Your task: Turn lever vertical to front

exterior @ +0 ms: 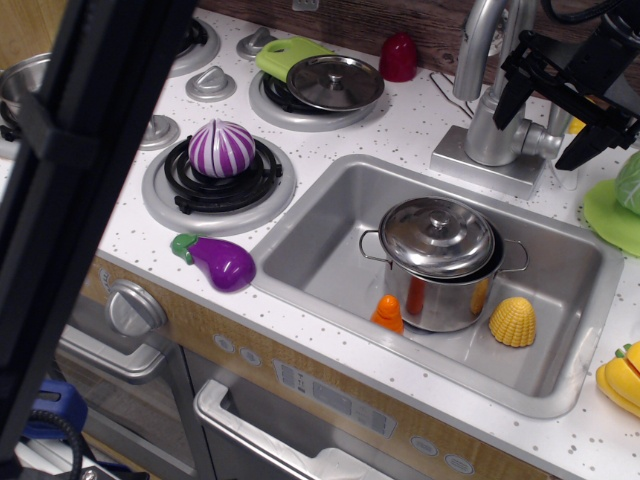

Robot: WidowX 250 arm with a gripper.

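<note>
The silver tap body (493, 130) stands on its base behind the sink, with the tall curved spout (483, 40) rising from it. The lever (548, 141) is a short silver stub jutting from the tap body's right side; its paddle is partly hidden by the gripper. My black gripper (551, 122) comes in from the upper right and is open. One finger (511, 97) hangs in front of the tap body and the other (591, 145) sits right of the lever, so the lever lies between them. I cannot tell whether either finger touches it.
The sink (320, 230) holds a lidded steel pot (440, 265), an orange toy (388, 313) and yellow corn (512, 322). An eggplant (215, 262), a purple striped onion (222, 147), a lid on a green board (335, 82), a red toy (398, 57) and a green plate (612, 215) surround it. A dark bar (90, 180) blocks the left.
</note>
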